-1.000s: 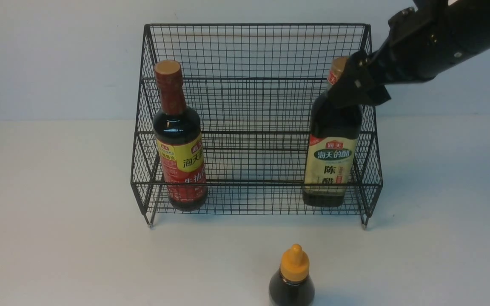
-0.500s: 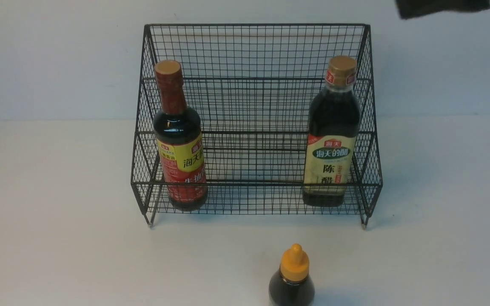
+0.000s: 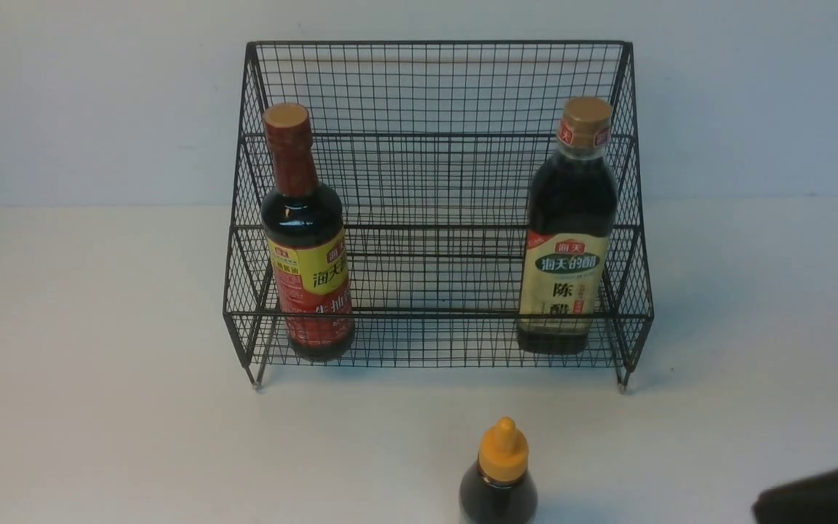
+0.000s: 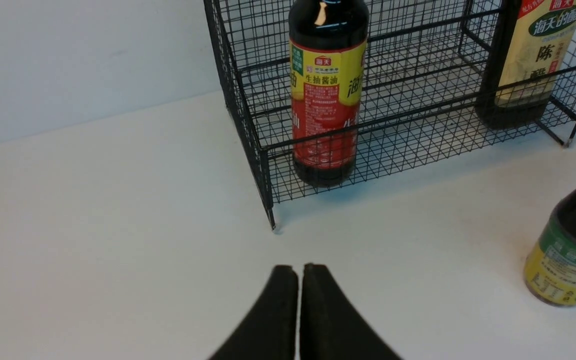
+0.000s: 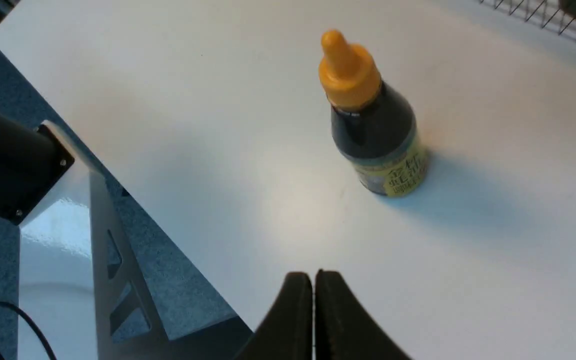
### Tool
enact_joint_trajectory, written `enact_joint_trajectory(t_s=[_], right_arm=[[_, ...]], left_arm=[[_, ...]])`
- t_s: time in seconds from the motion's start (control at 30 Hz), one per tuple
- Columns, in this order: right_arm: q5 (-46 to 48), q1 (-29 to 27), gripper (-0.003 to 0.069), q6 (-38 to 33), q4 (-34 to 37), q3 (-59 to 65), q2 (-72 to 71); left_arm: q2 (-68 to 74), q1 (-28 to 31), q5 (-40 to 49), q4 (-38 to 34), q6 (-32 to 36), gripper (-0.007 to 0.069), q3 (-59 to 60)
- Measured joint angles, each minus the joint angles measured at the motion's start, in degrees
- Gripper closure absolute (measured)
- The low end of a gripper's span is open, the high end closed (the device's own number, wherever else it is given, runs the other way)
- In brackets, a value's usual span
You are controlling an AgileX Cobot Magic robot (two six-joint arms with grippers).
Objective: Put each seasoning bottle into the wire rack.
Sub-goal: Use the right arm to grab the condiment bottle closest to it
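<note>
Bottles of the two tall kinds are already lodged upright in the lower tier of the wire rack (image 3: 433, 44), behind its front rail, which is judged to guard them against tipping forward. The tall round bottle (image 3: 308, 247) is set at the end of the rack nearest the left gripper (image 4: 298, 270), and the tall squarish bottle (image 3: 568, 240) at the end farthest from it. A free stretch is thus kept between them, presumably for the last item. The small bottle (image 3: 499, 480) is found upright on the table (image 3: 99, 327), outside the rack and ahead of the right gripper (image 5: 314, 277), near it but not touched. The rack lies beyond the small bottle as seen from that gripper. Both grippers are seen with fingers pressed together and nothing is pinched in either. This suits arms that carry no load. The right fingers would need to be spread before the small bottle could be taken.
</note>
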Motion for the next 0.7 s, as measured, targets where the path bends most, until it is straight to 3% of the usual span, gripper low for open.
enact_joint_trajectory(t_s=[0.2, 0.33, 0.5, 0.7], right_arm=[[-4.3, 0.44, 0.0666, -2.72, 0.89, -0.19, 8.07], [-4.38, 4.01, 0.0666, -2.25, 0.89, -3.19, 13.39], [-6.21, 11.98, 0.0666, 3.32, -0.74, -7.39, 18.95], [-8.06, 20.82, 0.0627, 12.65, -8.84, -12.39, 24.39]], left_arm=[[0.0, 0.0, -0.06, -0.11, 0.0, 0.0629, 0.0], [0.0, 0.0, -0.06, -0.58, 0.05, 0.0629, 0.0], [0.0, 0.0, -0.11, -0.96, 0.0, 0.0629, 0.0], [0.0, 0.0, -0.11, -1.02, -0.41, 0.0629, 0.0]])
